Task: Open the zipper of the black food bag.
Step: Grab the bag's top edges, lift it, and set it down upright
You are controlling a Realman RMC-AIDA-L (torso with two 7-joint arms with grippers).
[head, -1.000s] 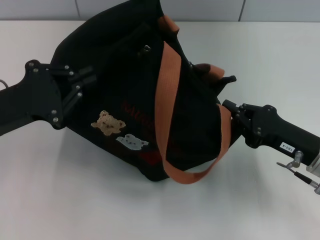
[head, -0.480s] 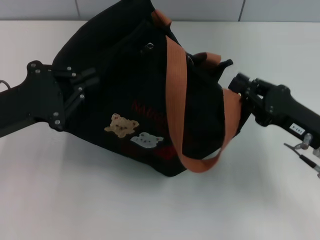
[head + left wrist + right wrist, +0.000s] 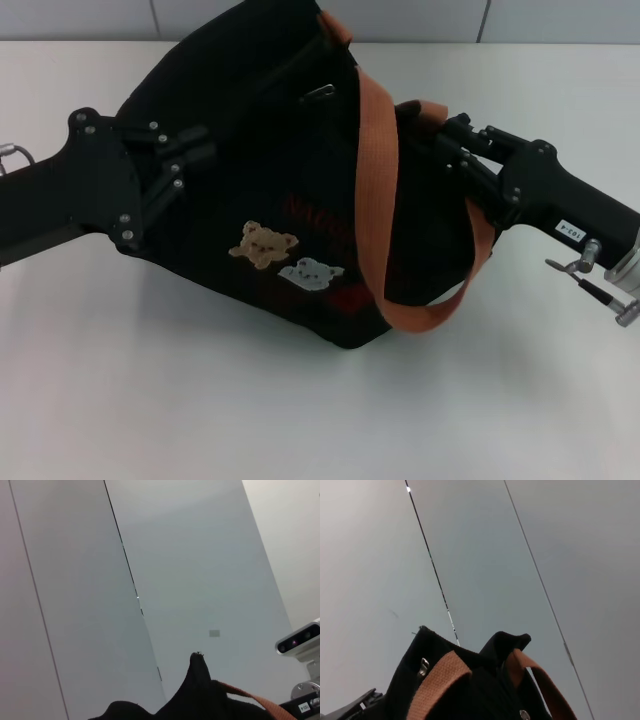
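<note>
The black food bag point(image 3: 270, 170) lies tilted on the white table, its tan and pale grey bear patches facing up. One orange-brown strap point(image 3: 375, 190) loops over it. A small silver metal piece point(image 3: 318, 93) near the top edge looks like the zipper's pull tab, also seen as a silver piece point(image 3: 424, 666) in the right wrist view. The zip track itself does not stand out from the black fabric. My left gripper point(image 3: 192, 150) is shut on the bag's left side. My right gripper point(image 3: 452, 135) sits against the bag's right end, beside the strap.
White table point(image 3: 200, 400) stretches around the bag, with a pale panelled wall point(image 3: 400, 20) behind it. Both wrist views look up at that wall over the bag's top edge point(image 3: 200, 680). The right arm's camera housing point(image 3: 300, 640) shows in the left wrist view.
The bag has slid and turned toward the right, along with my left gripper. My right gripper rose from beside the strap's lower loop to the bag's upper right end.
</note>
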